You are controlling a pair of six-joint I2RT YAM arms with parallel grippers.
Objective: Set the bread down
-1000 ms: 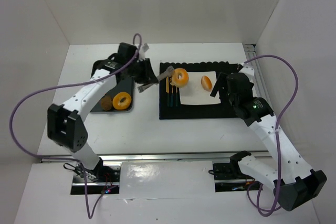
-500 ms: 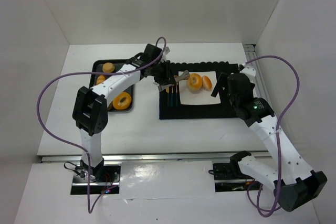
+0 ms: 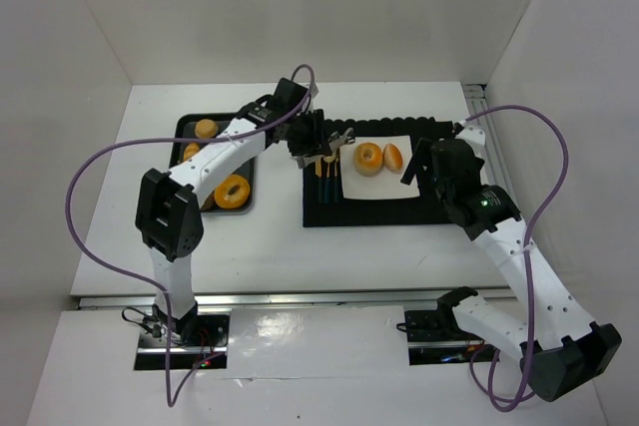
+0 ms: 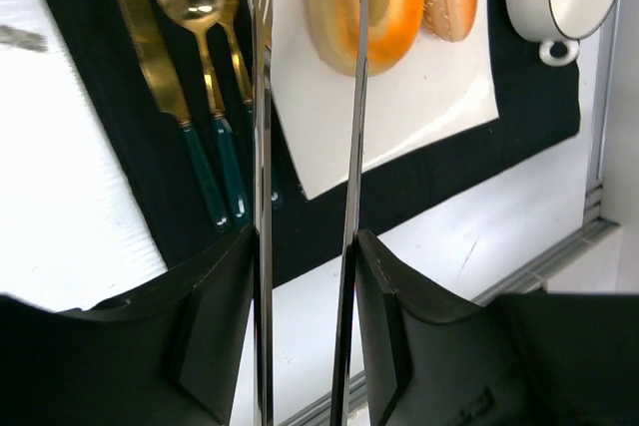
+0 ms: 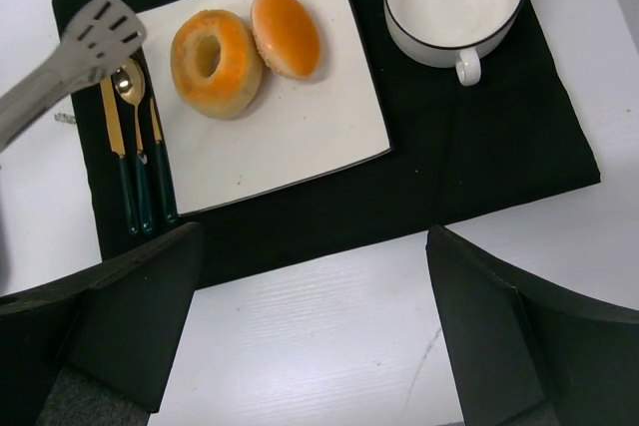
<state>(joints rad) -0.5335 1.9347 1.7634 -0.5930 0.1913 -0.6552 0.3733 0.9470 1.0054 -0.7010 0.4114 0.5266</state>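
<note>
Bread (image 5: 216, 62): golden ring, pale hole, lying flat on white plate (image 5: 300, 137).

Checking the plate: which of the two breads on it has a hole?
The ring-shaped bagel, lying nearer the cutlery. The oval roll beside it, on the cup's side, is solid.

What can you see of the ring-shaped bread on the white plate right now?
The ring-shaped bread is a golden-orange ring with a paler, dusted top and an open hole in the middle. It looks whole and soft. It lies flat on the left part of the white plate, its right side touching the oval roll. The tongs stand clear of it to the left, and nothing grips it.
</note>
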